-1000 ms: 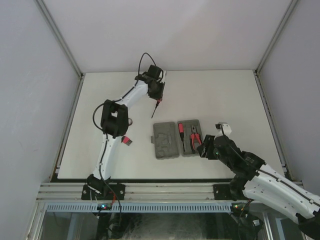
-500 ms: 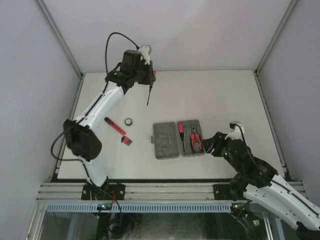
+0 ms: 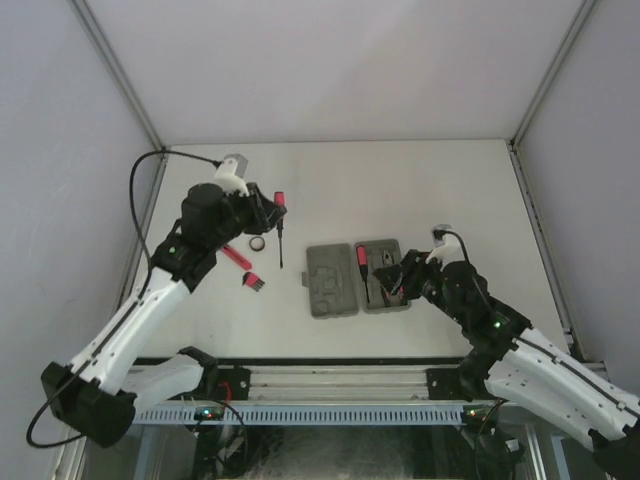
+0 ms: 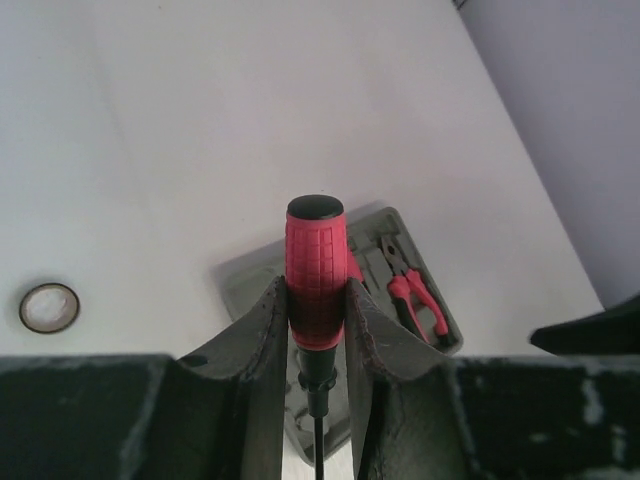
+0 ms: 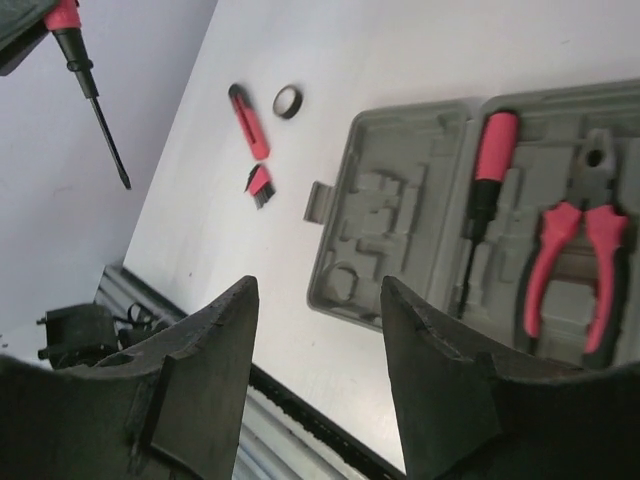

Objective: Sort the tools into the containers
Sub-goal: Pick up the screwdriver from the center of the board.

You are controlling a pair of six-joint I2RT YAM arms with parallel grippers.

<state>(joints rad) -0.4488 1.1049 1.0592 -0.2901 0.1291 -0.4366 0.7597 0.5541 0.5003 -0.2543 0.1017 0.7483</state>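
Two grey trays (image 3: 326,286) lie side by side; the right holds pliers (image 5: 568,270) and a screwdriver (image 5: 487,190). At their nine o'clock lie a dark ring (image 3: 257,243), a red tool (image 3: 237,257) and a small red-black piece (image 3: 253,282). A second screwdriver (image 4: 315,270) hangs clamped, tip-down.

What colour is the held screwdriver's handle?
The screwdriver handle is red, black-capped; left wrist view shows it best.

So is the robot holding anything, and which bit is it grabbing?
Yes. The left gripper pinches a screwdriver by its red handle. The right gripper is open and holds nothing.
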